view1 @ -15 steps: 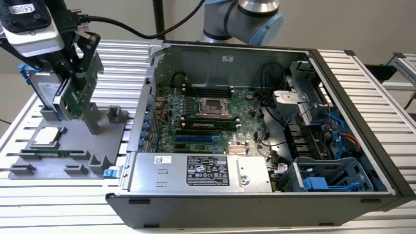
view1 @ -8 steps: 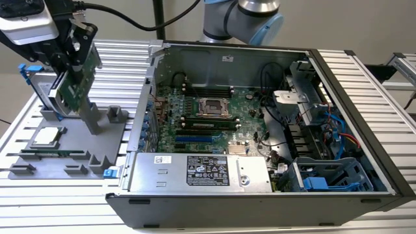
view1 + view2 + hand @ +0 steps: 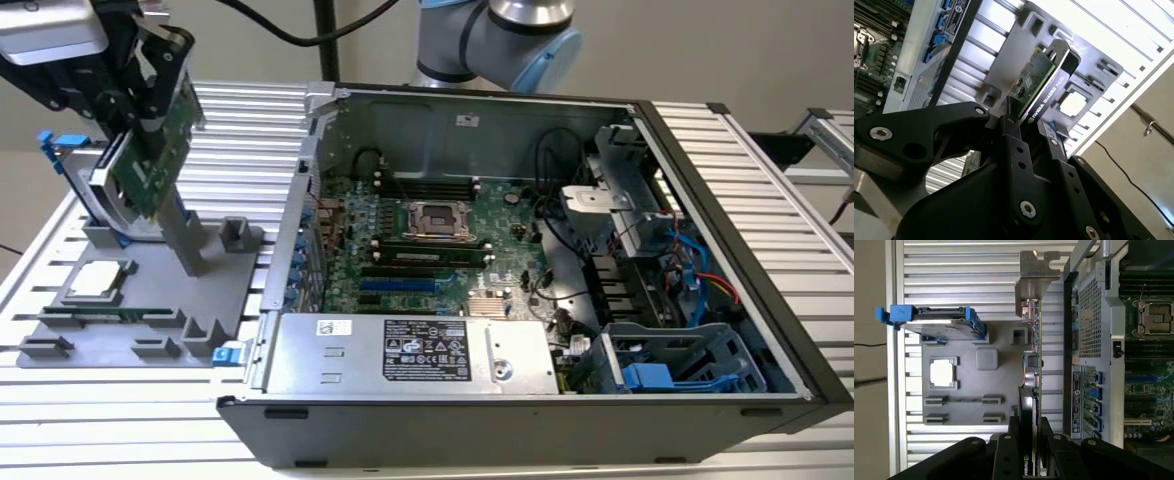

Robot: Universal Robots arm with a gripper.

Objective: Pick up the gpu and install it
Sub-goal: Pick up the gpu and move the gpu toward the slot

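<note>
My gripper (image 3: 144, 105) is shut on the gpu (image 3: 154, 160), a green card that hangs tilted above the grey parts tray (image 3: 147, 300) at the exterior view's left. Its silver bracket (image 3: 190, 240) points toward the back of the table. In the first wrist view the gpu (image 3: 1033, 370) is edge-on, bracket (image 3: 1036, 285) at the far end, with my gripper (image 3: 1030, 427) clamping the near end. In the second wrist view the black fingers (image 3: 1013, 127) pinch the gpu (image 3: 1040, 90) on both faces. The open computer case (image 3: 641, 110) with its motherboard (image 3: 427, 240) lies to the exterior view's right.
On the tray (image 3: 974, 385) stand a silver hard drive with blue rails (image 3: 939, 325) and a square processor chip (image 3: 943, 374). The case wall (image 3: 1086, 315) runs close beside the card. Blue expansion slots (image 3: 400, 285), a power supply (image 3: 414, 352) and cables (image 3: 694, 260) fill the case.
</note>
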